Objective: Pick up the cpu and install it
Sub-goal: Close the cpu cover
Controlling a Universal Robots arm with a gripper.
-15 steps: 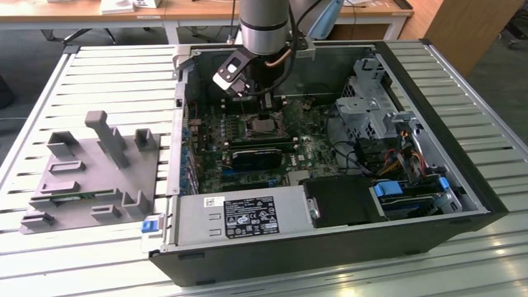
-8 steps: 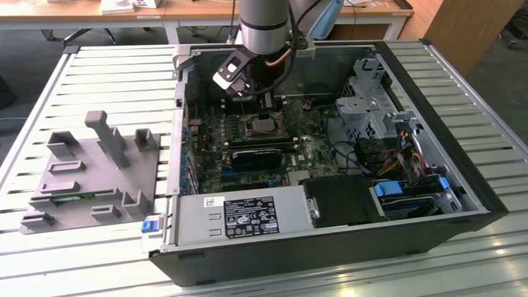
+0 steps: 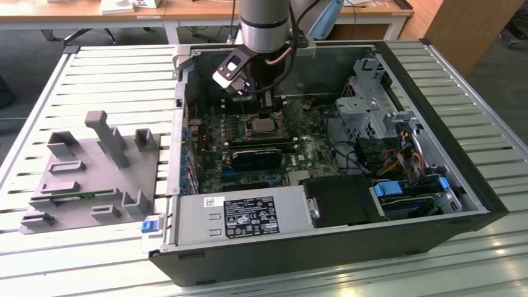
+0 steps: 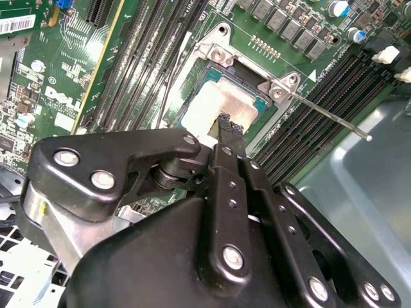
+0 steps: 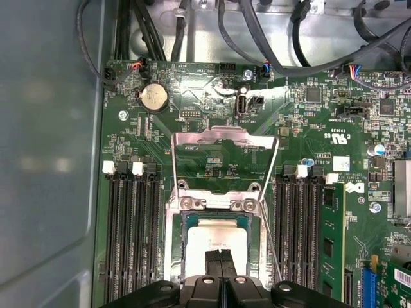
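The gripper (image 5: pixel 220 255) hangs straight over the cpu (image 5: pixel 215 236), its two fingers pressed together with nothing between them. The cpu lies flat in the socket (image 5: pixel 174 253) on the motherboard (image 5: pixel 192 96), squared to the socket's edges. It sits directly beneath the fingertips, which are over its middle; whether they touch it cannot be told. The load plate (image 5: pixel 221 154) stands open along one socket edge.

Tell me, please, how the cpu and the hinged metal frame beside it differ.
The cpu is a solid square slab; the hinged metal frame is an open outline. The cpu lies flat in the socket; the frame is swung open, off it. Both are silvery metal.
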